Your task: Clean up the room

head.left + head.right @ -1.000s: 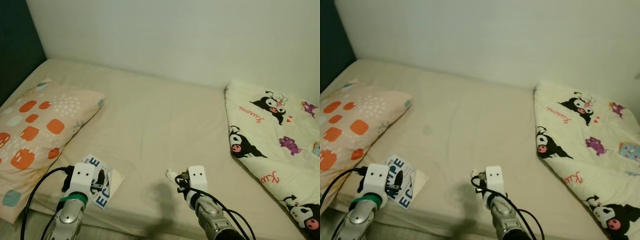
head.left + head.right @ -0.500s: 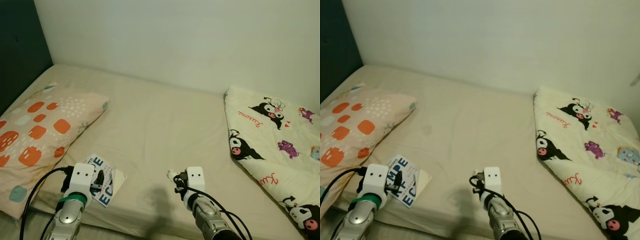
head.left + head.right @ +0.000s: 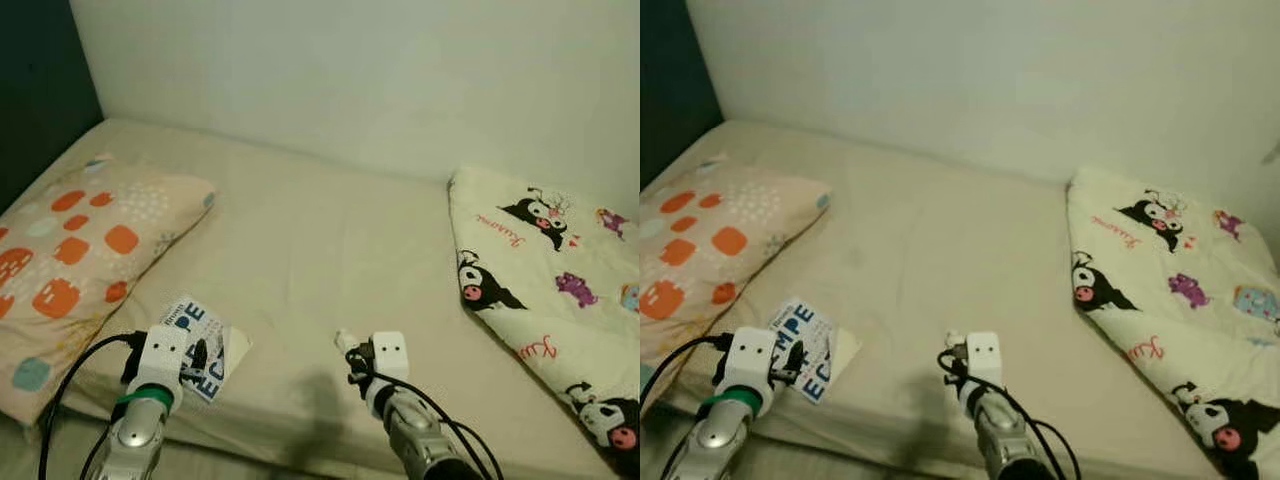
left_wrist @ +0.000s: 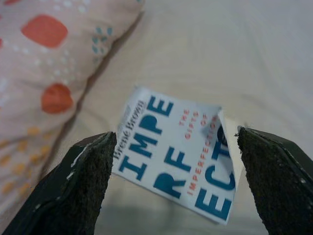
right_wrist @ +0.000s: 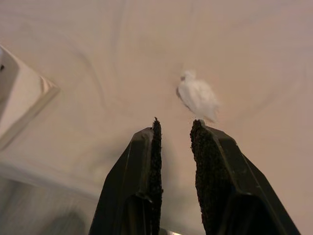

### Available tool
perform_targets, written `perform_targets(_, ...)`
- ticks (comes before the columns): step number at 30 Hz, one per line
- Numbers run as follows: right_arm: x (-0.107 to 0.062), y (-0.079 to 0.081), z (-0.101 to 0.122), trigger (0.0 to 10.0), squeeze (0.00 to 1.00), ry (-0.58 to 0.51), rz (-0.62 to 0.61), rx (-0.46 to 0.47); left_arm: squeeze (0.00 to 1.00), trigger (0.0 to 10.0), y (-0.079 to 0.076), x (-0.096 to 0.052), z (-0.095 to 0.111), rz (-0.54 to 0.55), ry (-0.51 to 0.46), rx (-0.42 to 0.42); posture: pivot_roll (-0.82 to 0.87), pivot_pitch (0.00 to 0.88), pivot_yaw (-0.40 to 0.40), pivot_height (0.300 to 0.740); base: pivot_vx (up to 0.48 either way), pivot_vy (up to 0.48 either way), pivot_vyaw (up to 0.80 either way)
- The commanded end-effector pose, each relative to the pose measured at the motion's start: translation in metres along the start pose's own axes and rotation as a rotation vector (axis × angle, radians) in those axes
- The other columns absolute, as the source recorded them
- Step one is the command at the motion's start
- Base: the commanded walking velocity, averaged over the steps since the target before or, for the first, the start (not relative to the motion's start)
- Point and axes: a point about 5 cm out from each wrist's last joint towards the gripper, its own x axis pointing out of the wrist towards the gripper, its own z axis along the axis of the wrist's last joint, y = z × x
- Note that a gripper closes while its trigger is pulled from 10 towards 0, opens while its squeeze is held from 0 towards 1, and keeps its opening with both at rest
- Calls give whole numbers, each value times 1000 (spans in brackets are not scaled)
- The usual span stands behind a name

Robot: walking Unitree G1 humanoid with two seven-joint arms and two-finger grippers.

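Where the bare beige mattress runs back to the pale wall, a cream blanket printed with black cartoon figures lies across its right part, and a pillow with orange blotches lies at its left end. Near the front edge, just beside the pillow, rests a white book with blue lettering (the cover reads "IMPERFECT" in broken lines), one corner curled up. The left gripper hangs over the book with its fingers spread wide, one on each side of the cover and not touching it. Toward the middle of the front edge, the right gripper hovers with its fingers nearly together, a narrow gap between them. Smallest is a crumpled white scrap on the sheet just past the right fingertips.
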Motion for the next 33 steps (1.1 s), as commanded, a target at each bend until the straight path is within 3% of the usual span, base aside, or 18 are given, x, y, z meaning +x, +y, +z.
perform_targets(1, -2, -5, -7, 10000, 0, 22, -15, 14, 0, 10000, -4, -3, -8, -12, 31, 7, 70, 0, -59, 626, 0, 0, 0)
perform_targets(9, -3, -5, -6, 10000, 0, 18, -9, 6, 0, 10000, -7, -4, -10, -14, 36, 6, 67, 0, -59, 586, 0, 0, 0)
perform_targets(17, 0, 1, 1, 10000, 0, -6, 36, 2, 0, 10000, -7, -2, -7, -11, 29, 7, 71, 0, -63, 586, 0, 0, 0)
perform_targets(22, 9, 16, 26, 10000, 4, -71, 118, 19, 0, 10000, -1, -11, -11, 16, 20, 26, 90, 24, -81, 586, 0, 0, 0)
perform_targets(23, 10, 19, 32, 10000, 514, -89, 126, 52, 0, 10000, 1, -14, -12, 20, 13, 40, 101, 40, -91, 586, 0, 0, 0)
perform_targets(24, 12, 22, 38, 10000, 914, -111, 136, 96, 0, 10000, 2, -17, -12, 21, 4, 53, 108, 47, -95, 586, 0, 0, 0)
perform_targets(25, 13, 24, 44, 10000, 1000, -135, 147, 130, 0, 10000, 3, -20, -13, 20, -5, 62, 108, 47, -95, 586, 0, 0, 0)
perform_targets(28, 15, 27, 53, 10000, 1000, -159, 157, 135, 0, 10000, 4, -28, -13, 12, -23, 72, 125, 70, -108, 586, 0, 0, 0)
perform_targets(29, 17, 32, 67, 10000, 1000, -200, 156, 128, 0, 10000, 8, -43, -17, 7, -36, 80, 156, 112, -132, 586, 0, 0, 0)
perform_targets(30, 17, 32, 67, 10000, 1000, -200, 156, 128, 0, 10000, 8, -43, -17, 7, -36, 80, 156, 112, -132, 586, 0, 0, 0)
perform_targets(33, 21, 36, 88, 10000, 1000, -257, 144, 131, 0, 10000, 16, -66, -20, 8, -45, 104, 203, 166, -148, 586, 0, 0, 0)
